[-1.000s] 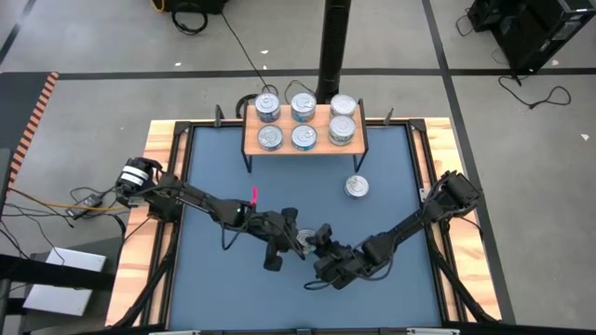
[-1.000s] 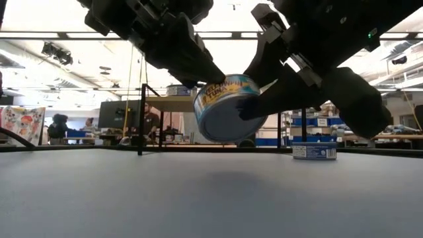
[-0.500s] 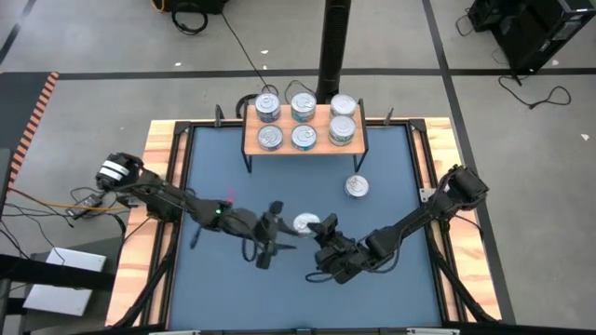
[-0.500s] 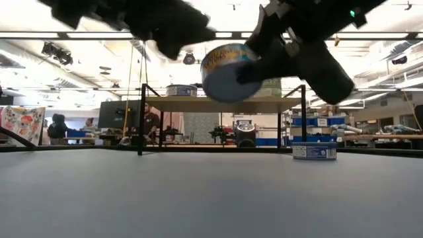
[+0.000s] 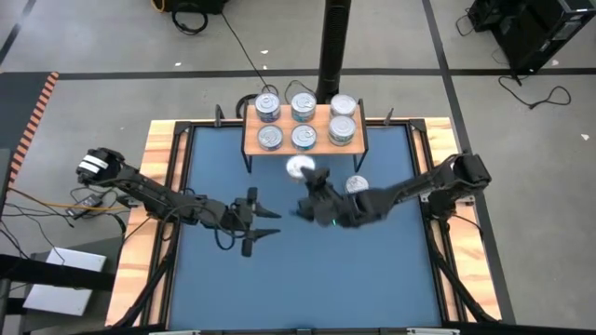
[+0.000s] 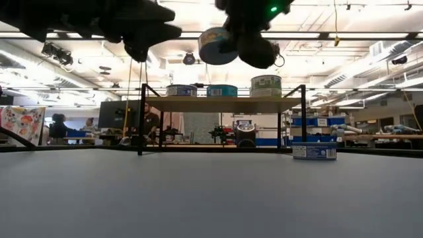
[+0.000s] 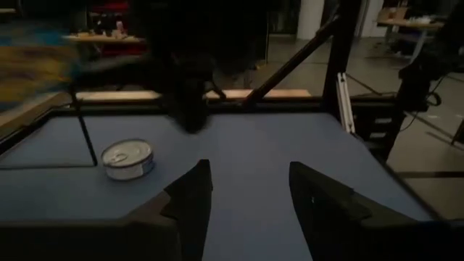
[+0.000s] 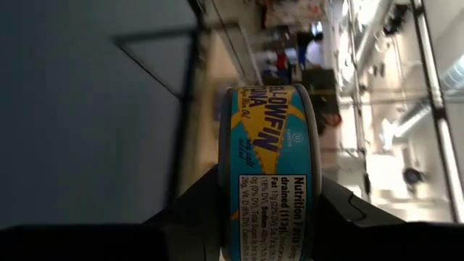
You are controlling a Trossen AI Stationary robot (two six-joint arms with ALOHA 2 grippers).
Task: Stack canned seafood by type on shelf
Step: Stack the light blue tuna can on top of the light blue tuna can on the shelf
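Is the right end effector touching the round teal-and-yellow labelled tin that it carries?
Touching. The right wrist view shows the right end effector with its dark fingers pressed against both flat faces of the round teal-and-yellow labelled tin, no gap.

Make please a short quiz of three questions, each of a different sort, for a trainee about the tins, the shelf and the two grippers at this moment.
1. True or false: the right gripper holds a round flat tin with a blue and yellow label.
2. Multiple choice: how many round silver-topped tins stand on the small light-wood shelf with black metal legs? A) four B) six C) eight
3. Short answer: where is the one tin with a white and blue side label that neither stands on the shelf nor is held?

Key
1. True.
2. B.
3. It stands on the large blue mat, before the shelf's right end. The left gripper is open and empty.
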